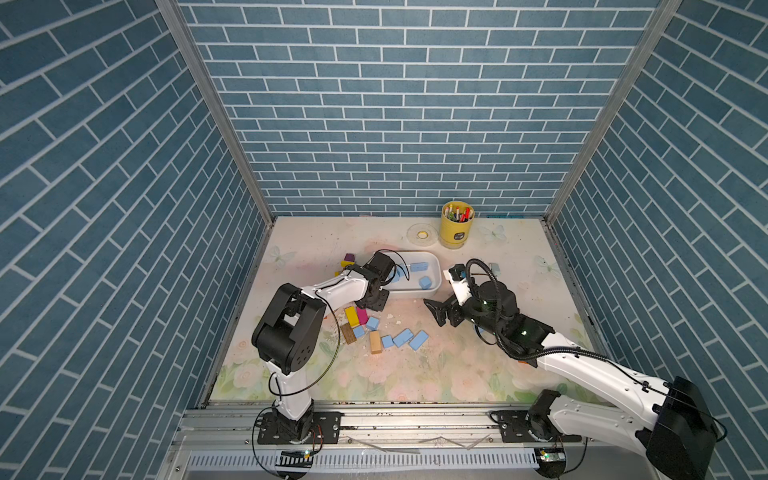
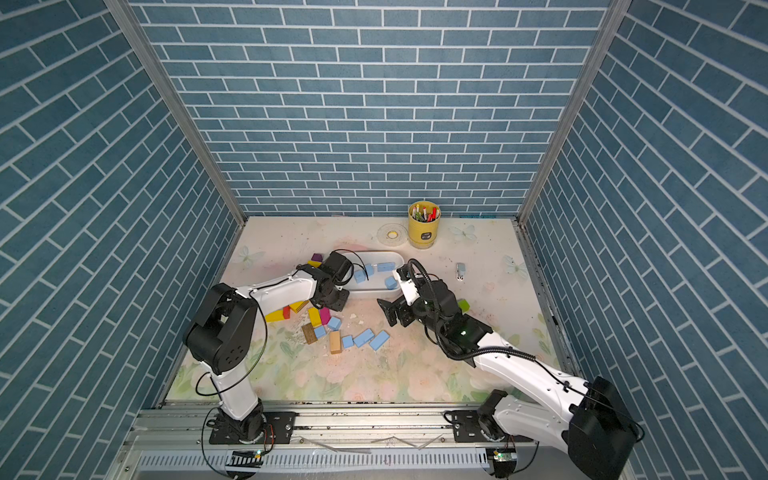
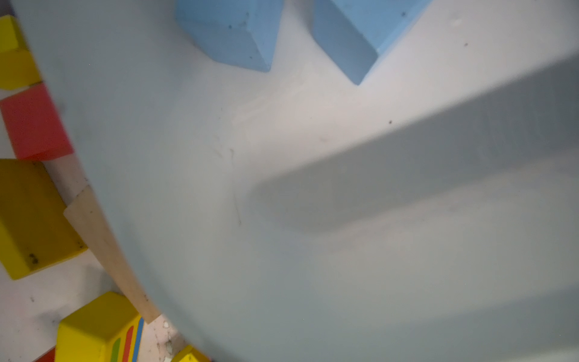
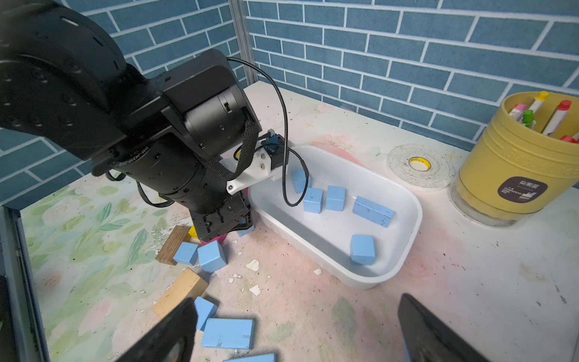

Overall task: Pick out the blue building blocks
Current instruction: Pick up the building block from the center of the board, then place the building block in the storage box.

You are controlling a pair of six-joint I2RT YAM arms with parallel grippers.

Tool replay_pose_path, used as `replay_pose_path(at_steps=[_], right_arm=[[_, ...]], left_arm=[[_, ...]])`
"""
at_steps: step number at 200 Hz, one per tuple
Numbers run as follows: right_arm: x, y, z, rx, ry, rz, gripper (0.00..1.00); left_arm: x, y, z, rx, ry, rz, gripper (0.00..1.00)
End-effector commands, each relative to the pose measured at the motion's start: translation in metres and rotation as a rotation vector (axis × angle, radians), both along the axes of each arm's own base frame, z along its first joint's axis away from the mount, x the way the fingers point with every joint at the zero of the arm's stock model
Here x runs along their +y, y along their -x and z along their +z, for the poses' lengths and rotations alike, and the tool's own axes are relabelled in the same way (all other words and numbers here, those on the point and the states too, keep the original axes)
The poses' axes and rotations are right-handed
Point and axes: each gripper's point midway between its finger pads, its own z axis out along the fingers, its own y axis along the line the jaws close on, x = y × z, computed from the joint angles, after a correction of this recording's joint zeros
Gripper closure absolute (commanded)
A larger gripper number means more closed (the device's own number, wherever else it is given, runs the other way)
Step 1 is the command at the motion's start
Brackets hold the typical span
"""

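While the left gripper (image 4: 231,231) sits low on the floral-print tabletop (image 1: 415,374), just beside the end of the white plastic oblong tray (image 4: 360,281) nearest that arm, its jaws are partly closed. Only a sliver of light blue shows at the tips in the right wrist view, so I judge it's pinching one small blue cube (image 4: 246,231), not certain. The left wrist view shows no fingers, just the tray's wall, two blues inside and yellow, red and wooden blocks outside. Right gripper (image 4: 296,297) is spread wide and empty, hovering over the table between the tray and the scattered blues

Matte light blue building blocks (image 4: 362,249): five lie in the tray. Loose blue blocks (image 1: 402,337): five on the table nearer the front. Two cubes are beside a dark brown wooden slab (image 1: 348,333), one cube and two long bricks by a tan wooden block (image 1: 376,353). A yellow block (image 1: 352,316) and a magenta block (image 1: 362,316) crowd the left gripper, touching or nearly

Step, as judged: grasp at the pile, roughly mid-task. Next calls for a straight lift clear of the neighbours, a short carry over the rim, and release over bare tray floor. The right arm could then drop on a long brick, jaws across the narrow side. Risk: dragging the magenta block along
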Motion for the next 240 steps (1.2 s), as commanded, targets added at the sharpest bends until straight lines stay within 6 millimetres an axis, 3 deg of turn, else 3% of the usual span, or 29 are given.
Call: replay_pose_path(at_steps=[1,59,91,122,154,175,205,240], right_arm=[[-0.003,0.000,0.010,-0.058,-0.009,-0.003,0.01],[-0.006,-0.001,0.013,-0.072,-0.019,-0.020,0.01],[-0.008,-0.002,0.014,-0.081,-0.025,-0.028,0.01],[-0.012,-0.003,0.015,-0.095,-0.025,-0.045,0.01],[-0.016,-0.004,0.015,-0.109,-0.023,-0.065,0.01],[-0.019,-0.007,0.015,-0.117,-0.019,-0.084,0.01],[-0.022,-0.009,0.014,-0.129,-0.014,-0.107,0.01],[-0.024,-0.011,0.014,-0.135,-0.013,-0.121,0.01]], left_arm=[[0.002,0.008,0.022,-0.023,0.020,0.026,0.85],[0.009,0.021,0.086,-0.143,0.135,0.103,0.89],[0.005,0.008,0.128,-0.235,0.200,0.135,0.89],[-0.009,-0.011,0.144,-0.251,0.223,0.140,0.89],[-0.026,-0.032,0.133,-0.226,0.240,0.155,0.89],[-0.034,-0.043,0.113,-0.192,0.235,0.170,0.89],[-0.038,-0.054,0.083,-0.162,0.213,0.204,0.89],[-0.035,-0.063,0.062,-0.168,0.166,0.234,0.88]])
